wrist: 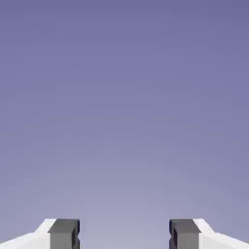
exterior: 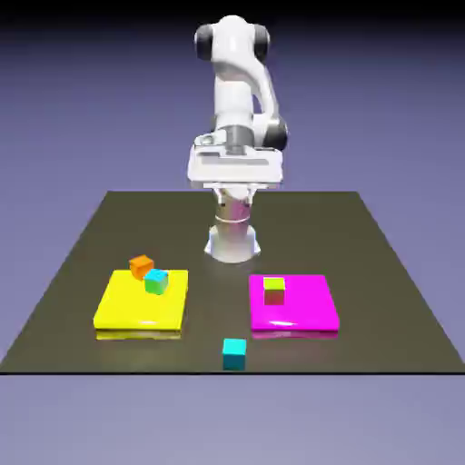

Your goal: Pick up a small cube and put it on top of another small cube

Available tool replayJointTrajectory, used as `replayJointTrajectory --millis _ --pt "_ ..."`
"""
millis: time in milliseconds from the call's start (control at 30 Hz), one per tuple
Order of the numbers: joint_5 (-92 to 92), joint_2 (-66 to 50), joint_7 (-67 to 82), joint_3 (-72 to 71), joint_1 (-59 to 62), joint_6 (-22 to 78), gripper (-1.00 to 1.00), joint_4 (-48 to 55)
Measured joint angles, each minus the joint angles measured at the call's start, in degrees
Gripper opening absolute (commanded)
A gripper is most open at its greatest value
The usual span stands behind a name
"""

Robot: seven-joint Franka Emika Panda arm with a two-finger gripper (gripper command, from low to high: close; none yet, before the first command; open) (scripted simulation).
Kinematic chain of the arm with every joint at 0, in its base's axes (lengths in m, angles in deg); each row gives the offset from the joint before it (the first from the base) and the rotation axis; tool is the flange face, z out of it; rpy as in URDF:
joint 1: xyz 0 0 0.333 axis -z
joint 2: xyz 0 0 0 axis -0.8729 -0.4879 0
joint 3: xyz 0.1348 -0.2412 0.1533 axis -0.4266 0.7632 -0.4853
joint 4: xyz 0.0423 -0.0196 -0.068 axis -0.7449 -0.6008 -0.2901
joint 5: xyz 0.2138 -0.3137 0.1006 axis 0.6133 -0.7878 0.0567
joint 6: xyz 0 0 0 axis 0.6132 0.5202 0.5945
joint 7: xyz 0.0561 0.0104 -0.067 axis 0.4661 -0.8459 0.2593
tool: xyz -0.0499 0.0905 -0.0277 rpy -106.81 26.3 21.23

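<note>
The hand (wrist: 124,233) is wide open and empty, and it could mistakenly take the green-sided cube (exterior: 156,281) instead of the small cube (exterior: 234,353).

No readable text, labels, brands, numbers or signs on anything in either view.
</note>
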Motion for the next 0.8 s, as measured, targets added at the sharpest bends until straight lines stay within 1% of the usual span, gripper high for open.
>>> replayJointTrajectory --millis 800 --pt "-10.2 -49.8 53.7 28.1 -33.8 24.1 0.0 26.8"
